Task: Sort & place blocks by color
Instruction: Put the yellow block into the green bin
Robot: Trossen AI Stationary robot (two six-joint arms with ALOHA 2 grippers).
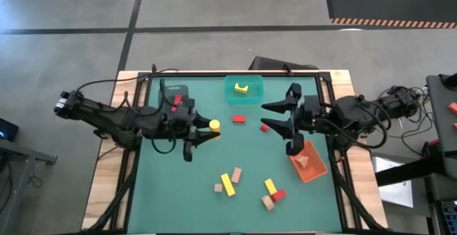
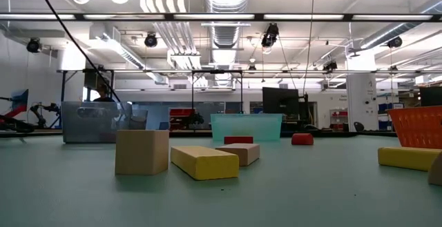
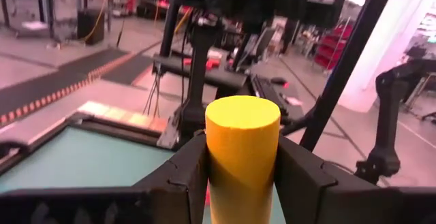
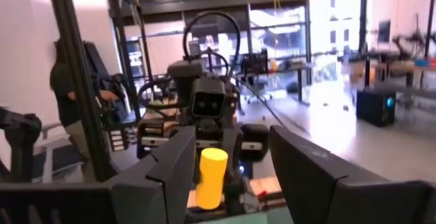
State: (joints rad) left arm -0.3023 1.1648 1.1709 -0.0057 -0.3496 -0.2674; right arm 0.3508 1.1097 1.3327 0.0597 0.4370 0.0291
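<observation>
My left gripper point(image 1: 207, 128) is shut on a yellow cylinder block point(image 1: 214, 124), held above the green mat's middle left. My right gripper point(image 1: 271, 118) is open and empty. It faces the left gripper across two red blocks point(image 1: 238, 119) point(image 1: 265, 127) that lie flat on the mat. The cylinder also shows far off in the right wrist view point(image 4: 210, 176). Several tan, yellow and red blocks lie near the front: a tan cube point(image 2: 141, 151), a yellow bar point(image 2: 204, 161), and a group point(image 1: 271, 192) to their right. My left gripper pinches the cylinder's round side point(image 3: 242, 163) between its two fingers point(image 3: 182, 176). The fingers lie level and come from the table's left. The cylinder stands upright with its flat top point(image 3: 242, 112) above the fingers, lifted clear of the mat.
A teal bin point(image 1: 230, 91) with a yellow block in it stands at the far middle. A grey bin point(image 1: 175, 91) is at the far left, partly under my left arm. An orange bin point(image 1: 314, 169) with a tan block is at the right, under my right arm.
</observation>
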